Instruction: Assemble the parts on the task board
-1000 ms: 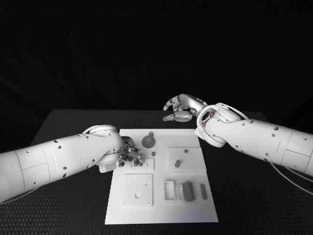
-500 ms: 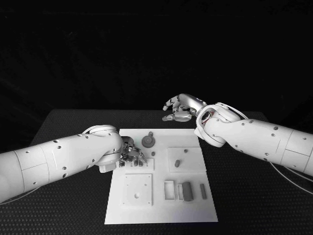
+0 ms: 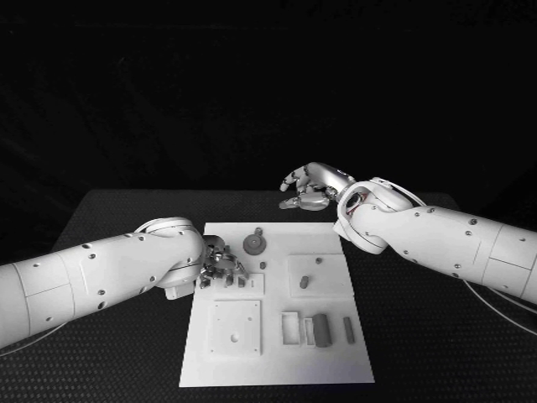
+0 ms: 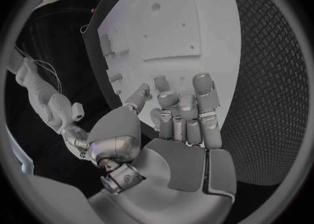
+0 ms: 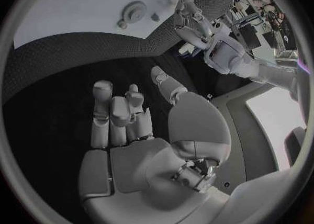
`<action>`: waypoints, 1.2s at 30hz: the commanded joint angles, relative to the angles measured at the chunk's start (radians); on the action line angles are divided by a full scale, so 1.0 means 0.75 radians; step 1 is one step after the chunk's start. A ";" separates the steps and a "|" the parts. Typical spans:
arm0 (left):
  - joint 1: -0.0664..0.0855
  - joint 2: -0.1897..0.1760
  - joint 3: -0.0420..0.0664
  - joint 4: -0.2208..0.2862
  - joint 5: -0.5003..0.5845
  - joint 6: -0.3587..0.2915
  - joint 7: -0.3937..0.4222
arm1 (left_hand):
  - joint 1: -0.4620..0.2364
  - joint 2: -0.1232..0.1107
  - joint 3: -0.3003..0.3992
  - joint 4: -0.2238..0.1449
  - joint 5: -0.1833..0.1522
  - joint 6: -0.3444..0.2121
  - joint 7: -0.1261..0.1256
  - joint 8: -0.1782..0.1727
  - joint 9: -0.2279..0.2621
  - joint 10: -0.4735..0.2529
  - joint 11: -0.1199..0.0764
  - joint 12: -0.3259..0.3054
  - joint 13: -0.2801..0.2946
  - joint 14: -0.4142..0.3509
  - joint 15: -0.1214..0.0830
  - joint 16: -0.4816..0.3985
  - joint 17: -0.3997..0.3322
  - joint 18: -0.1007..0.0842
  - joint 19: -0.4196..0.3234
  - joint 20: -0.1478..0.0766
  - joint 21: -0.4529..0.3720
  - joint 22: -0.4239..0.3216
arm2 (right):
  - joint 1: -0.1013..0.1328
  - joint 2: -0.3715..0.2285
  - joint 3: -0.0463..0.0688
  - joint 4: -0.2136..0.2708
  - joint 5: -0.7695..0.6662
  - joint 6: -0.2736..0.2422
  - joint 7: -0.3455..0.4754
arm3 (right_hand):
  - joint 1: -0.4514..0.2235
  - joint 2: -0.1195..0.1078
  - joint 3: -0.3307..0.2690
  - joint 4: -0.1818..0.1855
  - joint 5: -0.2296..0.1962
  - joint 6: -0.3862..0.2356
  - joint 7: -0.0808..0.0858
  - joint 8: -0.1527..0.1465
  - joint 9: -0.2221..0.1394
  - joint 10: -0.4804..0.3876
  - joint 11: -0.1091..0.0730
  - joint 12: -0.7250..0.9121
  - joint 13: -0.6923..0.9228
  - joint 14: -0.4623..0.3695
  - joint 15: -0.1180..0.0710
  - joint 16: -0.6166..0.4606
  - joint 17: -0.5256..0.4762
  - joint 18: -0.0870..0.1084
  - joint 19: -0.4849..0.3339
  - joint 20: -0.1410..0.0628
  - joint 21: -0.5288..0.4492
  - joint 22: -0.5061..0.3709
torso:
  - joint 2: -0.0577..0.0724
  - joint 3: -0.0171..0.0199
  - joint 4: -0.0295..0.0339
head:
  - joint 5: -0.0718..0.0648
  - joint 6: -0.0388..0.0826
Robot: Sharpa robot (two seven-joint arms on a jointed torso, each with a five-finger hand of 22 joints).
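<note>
— On the board [image 3: 281, 336], near its left edge, where's the left hand [image 3: 221, 267]?

— Low over the board's upper left, fingers curled in together above a small recessed plate [image 3: 247, 281]. From the wrist view I can't tell whether anything is pinched between them.

— And the parts?

— A round disc with a knob [image 3: 255, 243] lies on the board just beyond that hand. A short peg [image 3: 304, 280] sits right of the hand, mid-board. Two bars [image 3: 323, 327] lie flat toward the board's near right corner.

— The right hand [image 3: 311, 189]?

— Off the board, beyond its far edge, over the black table [image 3: 123, 210]. Fingers loosely bent and apart, holding nothing that I can see.

— What could go wrong?

— My guess: the left hand is crowded against the board, so a finger could nudge the disc or catch the plate's rim. If it does hold a small piece, a tilted entry would jam it. The arm also shades its own fingertips from the head view.
</note>
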 commanded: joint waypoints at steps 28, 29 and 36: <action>0.055 0.093 0.086 -0.334 -0.020 -0.082 0.015 | 0.028 -0.016 0.024 -0.044 -0.006 -0.358 0.163 -0.408 -0.308 -0.040 0.150 -0.056 -0.023 -0.022 0.109 -0.034 -0.056 0.049 -0.021 0.049 -0.059 0.011 | 0.000 0.002 0.001 -0.015 -0.004 0.014 0.006 | -0.005 0.011 -0.004 -0.009 0.009 -0.030 0.038 -0.002 0.000 -0.012 -0.001 -0.005 -0.002 -0.009 0.005 -0.008 0.000 0.082 0.006 -0.007 -0.007 0.015 | 0.005 -0.0022 0.0013 | -0.008 0.030; 0.053 0.100 0.086 -0.345 -0.020 -0.078 0.016 | 0.025 -0.018 0.025 -0.042 -0.005 -0.371 0.169 -0.419 -0.321 -0.042 0.155 -0.056 -0.023 -0.022 0.114 -0.034 -0.057 0.053 -0.020 0.054 -0.060 0.011 | 0.000 0.002 0.001 -0.015 -0.004 0.014 0.006 | -0.005 0.011 -0.004 -0.009 0.009 -0.031 0.038 -0.002 0.000 -0.012 -0.001 -0.005 -0.002 -0.009 0.005 -0.008 0.000 0.082 0.006 -0.007 -0.007 0.015 | 0.005 -0.0022 0.0008 | -0.008 0.030; 0.041 0.126 0.086 -0.384 -0.019 0.000 0.017 | 0.011 -0.032 0.028 -0.031 -0.005 -0.404 0.189 -0.436 -0.379 -0.046 0.176 -0.050 -0.023 -0.023 0.135 -0.032 -0.059 0.075 -0.019 0.078 -0.065 0.014 | 0.000 0.006 0.001 -0.016 -0.004 0.014 0.006 | -0.005 0.011 -0.004 -0.009 0.009 -0.031 0.038 -0.002 0.000 -0.012 -0.001 -0.005 -0.003 -0.009 0.005 -0.008 0.000 0.082 0.006 -0.007 -0.008 0.015 | 0.005 -0.0007 -0.0011 | -0.012 0.027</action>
